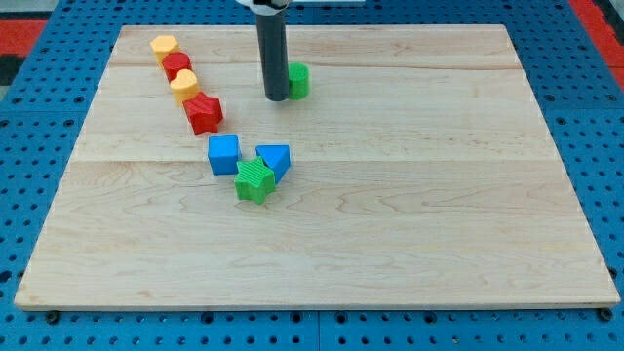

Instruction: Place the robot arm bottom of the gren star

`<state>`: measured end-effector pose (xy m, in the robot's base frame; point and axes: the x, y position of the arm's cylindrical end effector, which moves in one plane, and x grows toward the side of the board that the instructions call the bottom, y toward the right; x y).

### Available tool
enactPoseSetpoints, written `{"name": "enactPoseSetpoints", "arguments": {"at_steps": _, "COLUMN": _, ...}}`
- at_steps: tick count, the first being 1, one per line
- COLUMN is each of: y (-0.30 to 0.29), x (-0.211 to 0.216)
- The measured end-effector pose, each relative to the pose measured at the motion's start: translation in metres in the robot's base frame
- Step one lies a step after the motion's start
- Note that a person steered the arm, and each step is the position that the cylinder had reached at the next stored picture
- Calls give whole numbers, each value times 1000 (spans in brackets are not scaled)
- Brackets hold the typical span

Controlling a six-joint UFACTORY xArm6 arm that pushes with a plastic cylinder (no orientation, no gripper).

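The green star [254, 180] lies left of the board's middle, touching a blue triangle [275, 158] at its upper right. My tip [276, 97] rests on the board near the view's top, well above the green star. It stands right against the left side of a green block [297, 81], part of which the rod hides.
A blue cube [223, 153] sits just upper left of the green star. A diagonal row runs at upper left: yellow block [164, 46], red block [176, 65], yellow block [184, 86], red star [204, 112]. The wooden board [409, 214] lies on blue pegboard.
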<state>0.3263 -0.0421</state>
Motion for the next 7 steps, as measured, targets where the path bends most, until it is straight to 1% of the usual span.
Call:
{"name": "enactPoseSetpoints", "arguments": {"at_steps": 1, "y": 12, "x": -15}}
{"name": "enactPoseSetpoints", "arguments": {"at_steps": 2, "y": 12, "x": 17}}
{"name": "enactPoseSetpoints", "arguments": {"at_steps": 3, "y": 8, "x": 63}}
{"name": "enactPoseSetpoints", "arguments": {"at_steps": 4, "y": 61, "x": 66}}
{"name": "enactPoseSetpoints", "arguments": {"at_steps": 5, "y": 100, "x": 102}}
{"name": "enactPoseSetpoints", "arguments": {"at_steps": 6, "y": 81, "x": 167}}
{"name": "enactPoseSetpoints", "arguments": {"at_steps": 7, "y": 73, "x": 223}}
